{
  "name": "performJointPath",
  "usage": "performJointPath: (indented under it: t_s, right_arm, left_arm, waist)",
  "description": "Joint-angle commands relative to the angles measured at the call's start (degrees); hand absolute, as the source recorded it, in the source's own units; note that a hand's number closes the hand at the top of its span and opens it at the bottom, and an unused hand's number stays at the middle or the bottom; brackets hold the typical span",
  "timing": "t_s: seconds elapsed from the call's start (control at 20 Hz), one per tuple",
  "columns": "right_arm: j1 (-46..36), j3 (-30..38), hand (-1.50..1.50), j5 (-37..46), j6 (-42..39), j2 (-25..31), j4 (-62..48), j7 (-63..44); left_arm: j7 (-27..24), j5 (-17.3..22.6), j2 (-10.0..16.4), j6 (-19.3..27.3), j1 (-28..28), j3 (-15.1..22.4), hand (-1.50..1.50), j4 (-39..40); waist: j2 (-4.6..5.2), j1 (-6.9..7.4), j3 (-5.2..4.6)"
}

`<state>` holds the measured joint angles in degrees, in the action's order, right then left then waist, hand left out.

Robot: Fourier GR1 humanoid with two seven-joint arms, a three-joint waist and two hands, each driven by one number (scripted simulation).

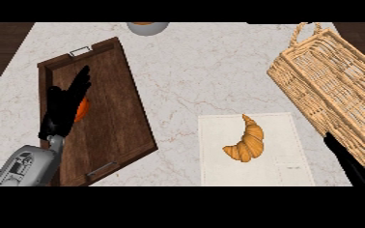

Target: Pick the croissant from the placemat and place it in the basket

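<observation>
Since the croissant lies untouched on the white placemat, its thin tip pointing toward the far edge, the step in hand looks to be the reach and grasp. The right hand shows only as a dark strip at the lower right edge, just beside the mat and below the near corner of the basket; whether it is released or clenched I cannot tell. It is the nearer hand, so it would do well to come in from the right, close across the thick lower body of the pastry and not the thin tip, then lift high enough to clear the woven rim close by. The left hand lies released, fingers straight, over a wooden tray at the left, with something orange partly hidden beneath it. A pale marbled counter carries everything; a grey bowl sits cut off at the far edge, and little of the room beyond shows.
</observation>
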<state>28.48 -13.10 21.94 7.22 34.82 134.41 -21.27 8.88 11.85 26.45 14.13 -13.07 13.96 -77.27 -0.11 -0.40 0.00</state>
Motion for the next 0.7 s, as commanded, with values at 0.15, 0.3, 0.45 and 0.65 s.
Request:
performJointPath:
  t_s: [0.15,0.3,0.45,0.65]
  right_arm:
    - [2.45,1.87,-1.5,4.51,0.94,-4.76,-5.96,7.0]
    - [-3.89,-1.59,-1.5,7.95,-1.88,-8.06,-6.57,1.23]
    - [-8.62,-5.37,-1.5,11.16,-0.86,-12.33,-11.6,1.27]
    - [-10.17,-3.62,-1.5,11.23,-0.65,-14.42,-18.01,5.07]
  left_arm:
    - [4.61,-2.85,-1.64,-0.97,0.87,-1.25,0.0,-3.83]
    - [6.61,-3.22,-1.41,-3.55,-1.11,-3.96,0.0,-2.95]
    - [5.38,-4.44,-3.56,-3.5,-3.61,-5.09,0.0,0.77]
    - [2.78,-7.15,-6.25,-4.09,-1.65,-4.83,0.0,1.75]
  waist:
    - [-0.04,-0.02,0.04]
    - [0.06,0.25,0.01]
    - [0.13,0.21,0.0]
    - [0.12,0.2,0.01]
